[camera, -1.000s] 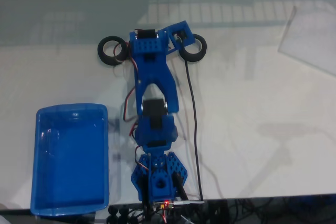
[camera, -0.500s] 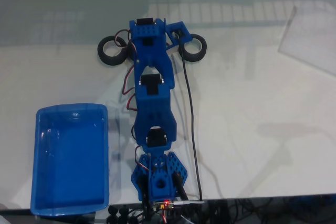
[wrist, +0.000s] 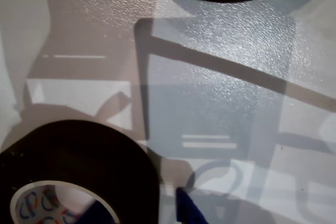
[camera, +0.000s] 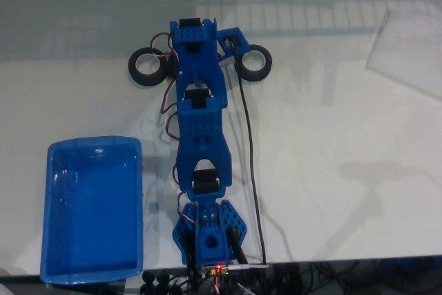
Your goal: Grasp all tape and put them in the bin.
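The pale, glossy table carries window reflections across its far half in the fixed view. The blue bin sits at the near left corner, nothing visible inside. The blue arm stretches toward the far edge between two tape rolls. The gripper is open; whether it is opening, closing or still cannot be determined. In the wrist view, one roll's whitish core bears illegible blue and red markings.
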### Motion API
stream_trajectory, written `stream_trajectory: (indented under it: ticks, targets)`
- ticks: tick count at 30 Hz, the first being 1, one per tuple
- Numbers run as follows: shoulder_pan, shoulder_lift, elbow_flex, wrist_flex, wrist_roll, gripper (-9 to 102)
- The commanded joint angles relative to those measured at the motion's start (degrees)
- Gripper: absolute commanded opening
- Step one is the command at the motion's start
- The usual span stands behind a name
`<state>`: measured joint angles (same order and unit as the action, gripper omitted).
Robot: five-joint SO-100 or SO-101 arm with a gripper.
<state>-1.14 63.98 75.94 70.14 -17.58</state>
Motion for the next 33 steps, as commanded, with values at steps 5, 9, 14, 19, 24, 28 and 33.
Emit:
stream_trajectory:
  ticks: [5, 9, 14, 19, 24, 28, 33]
  targets:
    - [-0.35, 0.79, -2.55, -0.62, 0.35, 0]
    - [0.44, 3.08, -2.55, -2.37, 1.85, 0]
    - [2.99, 10.28, -2.55, -6.33, 6.77, 0]
    - [2.99, 21.88, -2.37, -7.29, 10.72, 0]
    - [-2.20, 34.37, -1.85, -3.25, 9.58, 0]
    - [-9.58, 42.54, -1.85, 4.04, 7.21, 0]
    - [-22.68, 49.92, -1.05, 15.29, 5.10, 0]
